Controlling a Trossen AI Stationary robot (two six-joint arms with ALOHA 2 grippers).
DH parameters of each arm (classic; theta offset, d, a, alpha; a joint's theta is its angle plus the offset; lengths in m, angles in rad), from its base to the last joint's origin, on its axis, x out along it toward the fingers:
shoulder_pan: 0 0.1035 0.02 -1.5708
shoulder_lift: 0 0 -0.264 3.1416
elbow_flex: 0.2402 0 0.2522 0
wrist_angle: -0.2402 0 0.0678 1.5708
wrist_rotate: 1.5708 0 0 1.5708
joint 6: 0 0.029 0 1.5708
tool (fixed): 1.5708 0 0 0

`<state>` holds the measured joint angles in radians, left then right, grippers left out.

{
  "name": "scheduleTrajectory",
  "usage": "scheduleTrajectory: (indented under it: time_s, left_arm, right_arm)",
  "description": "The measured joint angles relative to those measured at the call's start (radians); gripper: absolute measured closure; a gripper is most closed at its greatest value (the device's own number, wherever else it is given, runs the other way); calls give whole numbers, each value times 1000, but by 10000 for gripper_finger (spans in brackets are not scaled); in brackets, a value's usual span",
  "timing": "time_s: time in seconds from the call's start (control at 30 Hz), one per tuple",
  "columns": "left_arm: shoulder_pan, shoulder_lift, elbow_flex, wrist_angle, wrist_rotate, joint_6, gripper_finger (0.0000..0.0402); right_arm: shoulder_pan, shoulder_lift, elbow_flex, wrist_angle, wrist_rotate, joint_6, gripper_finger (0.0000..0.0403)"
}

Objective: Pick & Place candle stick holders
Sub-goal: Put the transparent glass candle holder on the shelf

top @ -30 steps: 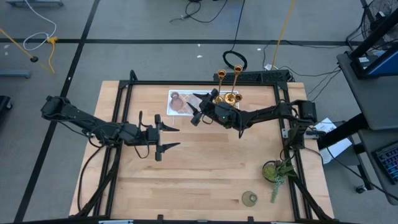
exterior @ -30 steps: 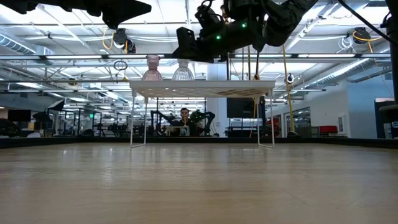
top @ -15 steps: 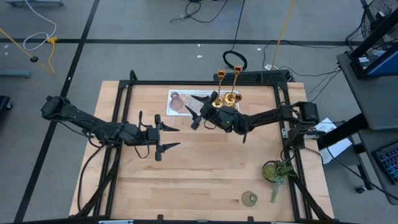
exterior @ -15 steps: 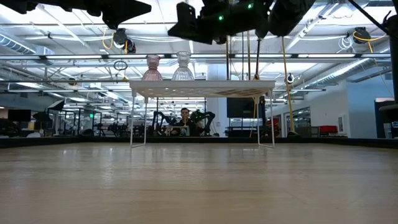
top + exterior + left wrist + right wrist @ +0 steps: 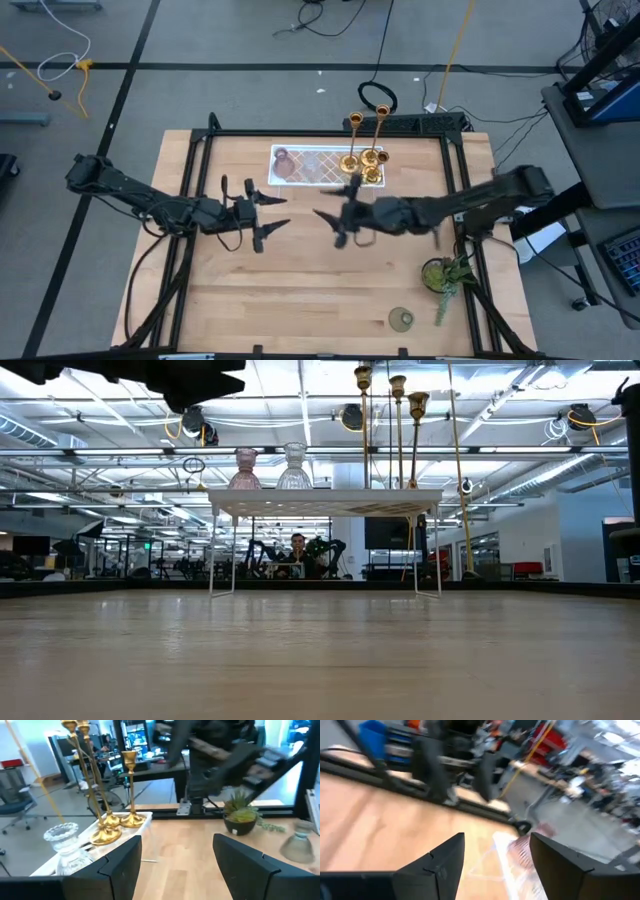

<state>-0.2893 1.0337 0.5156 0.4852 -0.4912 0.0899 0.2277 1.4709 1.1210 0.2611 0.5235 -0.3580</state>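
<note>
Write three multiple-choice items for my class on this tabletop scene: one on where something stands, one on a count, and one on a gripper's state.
1. Where does the green glass cup stand?
A. On the white tray
B. On the table's near edge, by the plant
C. In the left gripper

2. How many gold candlesticks stand on the tray?
A. One
B. Three
C. Five

3. What state is the right gripper in?
A. Open, holding nothing
B. Shut on a candlestick
C. Shut on the pink cup

Answers:
1. B: the high view shows it alone on the wood beside the plant.
2. B: the low view shows three gold tops above the tray.
3. A: its fingers stand apart over bare wood, as do those of the left gripper.
</note>
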Motion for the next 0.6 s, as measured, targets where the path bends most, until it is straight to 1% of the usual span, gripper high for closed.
scheduleTrajectory:
  time_s: [0.13, 0.27, 0.33, 0.47, 0.53, 0.6]
  left_arm:
    - [43, 62, 0, 80, -5, -1, 149]
    - [95, 156, 0, 216, -8, 1, 149]
    - [118, 193, 5, 269, -9, 14, 150]
    - [144, 268, 79, 268, 5, 34, 167]
    - [155, 318, 134, 236, 46, 49, 184]
    - [161, 368, 195, 179, 55, 70, 202]
  right_arm:
    - [47, -122, -58, -136, 0, 98, 197]
    - [67, -251, -195, -130, 0, 188, 208]
    - [69, -311, -275, -79, 0, 219, 214]
    - [68, -401, -438, 139, 1, 241, 222]
    - [67, -431, -510, 266, 0, 233, 224]
    - [67, -454, -568, 377, -3, 215, 226]
